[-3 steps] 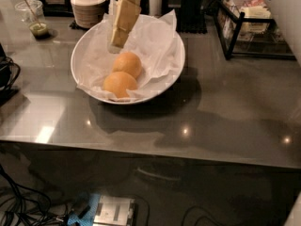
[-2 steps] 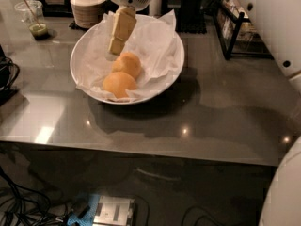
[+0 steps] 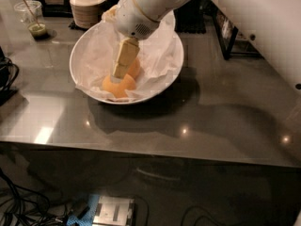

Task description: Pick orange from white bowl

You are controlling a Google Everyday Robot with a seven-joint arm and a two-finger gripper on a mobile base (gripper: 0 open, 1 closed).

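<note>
The wide white bowl [image 3: 83, 85] lined with crumpled white paper stands on the grey table, left of centre. Two oranges lie in it: the near orange [image 3: 118, 86] at the front and a second orange [image 3: 135, 69] behind it, mostly hidden by the gripper. My gripper [image 3: 118, 74], with pale yellow fingers, reaches down toward the bowl from the white arm above. Its tips are still above the two fruits.
A small ribbed beige lidded container [image 3: 87, 6] stands behind the bowl. A clear plastic cup [image 3: 35, 21] with green contents and a straw is at the far left. A dark rack [image 3: 230, 32] is at the back right. The table's front edge [image 3: 141, 149] is near.
The arm has swung in over the bowl and the gripper has come down toward the near orange.
</note>
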